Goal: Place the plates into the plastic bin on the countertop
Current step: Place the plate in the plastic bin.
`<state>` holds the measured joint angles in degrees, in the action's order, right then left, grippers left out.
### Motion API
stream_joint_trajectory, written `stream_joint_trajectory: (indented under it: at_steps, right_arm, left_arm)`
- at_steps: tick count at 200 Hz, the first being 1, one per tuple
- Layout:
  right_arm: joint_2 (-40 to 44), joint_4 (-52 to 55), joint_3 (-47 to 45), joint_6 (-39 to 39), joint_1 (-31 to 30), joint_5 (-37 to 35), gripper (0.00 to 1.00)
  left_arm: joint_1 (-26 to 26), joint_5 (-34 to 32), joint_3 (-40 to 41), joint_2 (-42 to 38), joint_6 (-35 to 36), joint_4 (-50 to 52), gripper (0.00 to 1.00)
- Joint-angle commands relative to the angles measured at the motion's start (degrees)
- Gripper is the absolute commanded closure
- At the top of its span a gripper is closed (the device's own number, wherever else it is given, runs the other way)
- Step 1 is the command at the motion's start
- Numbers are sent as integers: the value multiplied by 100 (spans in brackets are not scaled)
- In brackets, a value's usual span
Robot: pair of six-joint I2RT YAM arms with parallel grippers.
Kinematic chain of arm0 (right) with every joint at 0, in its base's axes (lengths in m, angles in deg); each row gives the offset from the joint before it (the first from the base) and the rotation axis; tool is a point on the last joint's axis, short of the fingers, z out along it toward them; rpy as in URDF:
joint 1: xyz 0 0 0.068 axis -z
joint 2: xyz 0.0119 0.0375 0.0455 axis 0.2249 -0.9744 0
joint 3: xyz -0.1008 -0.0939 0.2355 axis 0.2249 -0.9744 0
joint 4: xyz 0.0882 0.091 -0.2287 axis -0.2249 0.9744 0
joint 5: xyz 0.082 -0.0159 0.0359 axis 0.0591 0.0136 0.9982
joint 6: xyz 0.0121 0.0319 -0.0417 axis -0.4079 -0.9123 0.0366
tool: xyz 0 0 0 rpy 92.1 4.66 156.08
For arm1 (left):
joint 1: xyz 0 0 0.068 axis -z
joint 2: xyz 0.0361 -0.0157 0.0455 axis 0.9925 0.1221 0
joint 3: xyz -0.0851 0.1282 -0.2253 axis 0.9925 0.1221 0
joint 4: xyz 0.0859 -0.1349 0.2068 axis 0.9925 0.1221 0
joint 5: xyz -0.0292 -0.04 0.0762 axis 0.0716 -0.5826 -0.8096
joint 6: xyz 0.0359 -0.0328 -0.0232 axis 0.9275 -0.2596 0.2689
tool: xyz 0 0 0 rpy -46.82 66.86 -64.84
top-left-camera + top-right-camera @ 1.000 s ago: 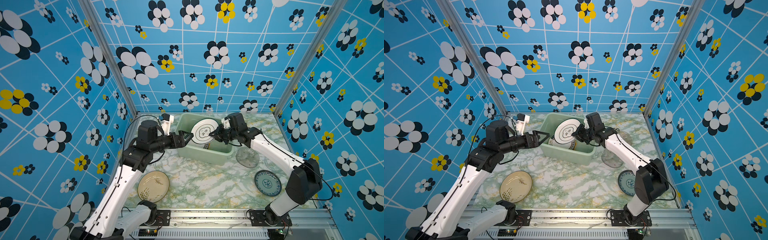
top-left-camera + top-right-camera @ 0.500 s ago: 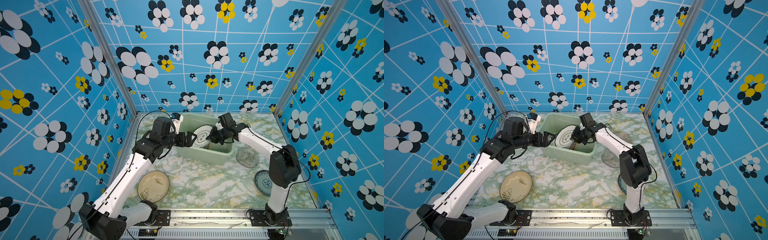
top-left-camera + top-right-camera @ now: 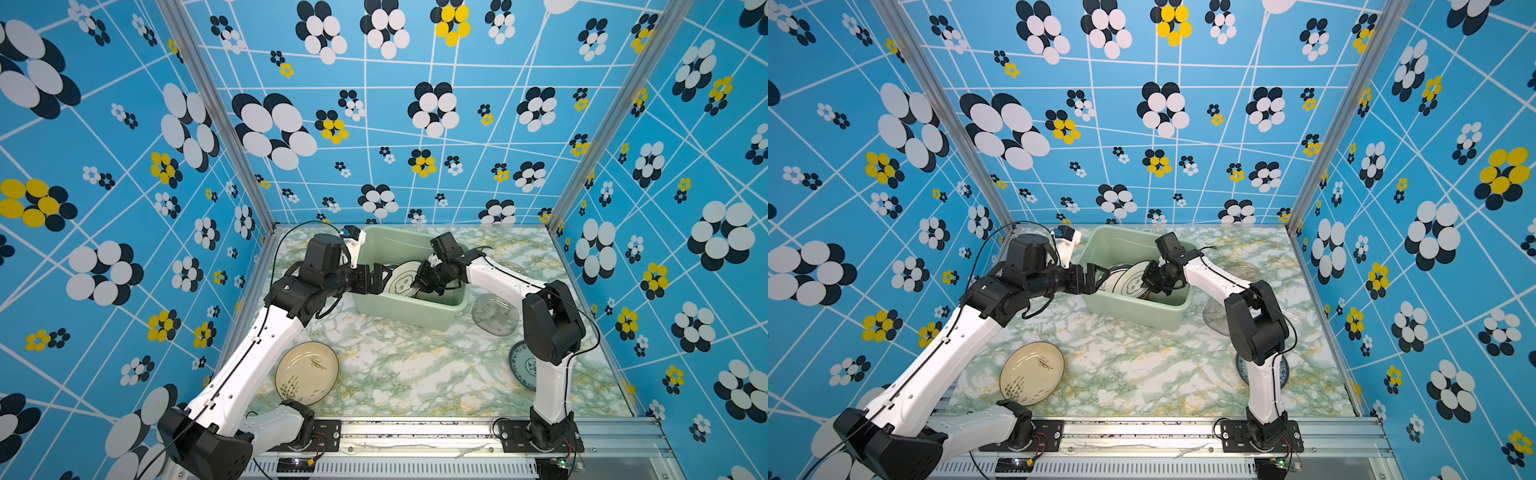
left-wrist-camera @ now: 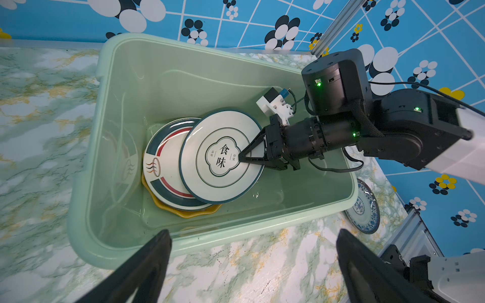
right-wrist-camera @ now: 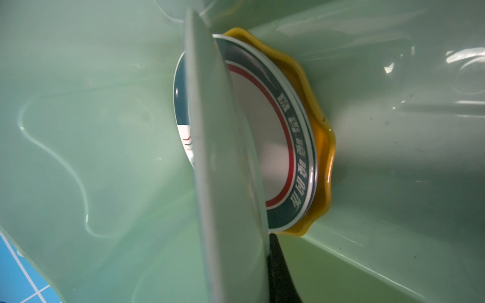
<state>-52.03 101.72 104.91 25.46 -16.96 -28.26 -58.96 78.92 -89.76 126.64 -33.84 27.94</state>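
Several plates (image 4: 210,181) near plastic bin (image 4: 118,105) wall

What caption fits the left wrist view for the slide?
Right hand grips white plate, tilted, over striped plate and yellow plate in bin; left hand open by its rim.

Both top views high, angled down from front, wrist views close, all sharing plastic bin (image 3: 407,313)
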Motion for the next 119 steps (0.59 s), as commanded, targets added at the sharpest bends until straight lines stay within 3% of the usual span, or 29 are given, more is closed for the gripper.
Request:
stream_joint_trajectory:
  at_steps: [1, 53, 119]
  right_arm:
    - [-168, -160, 193, -167, 16, 49, 87]
    - [-398, -288, 193, -231, 16, 84, 74]
    - [-464, -458, 290, -173, 7, 119, 49]
  left_arm:
    - [14, -63, -5, -26, 87, 96, 1]
    - [16, -36, 9, 61, 82, 69, 1]
    - [19, -1, 143, 37, -113, -34, 1]
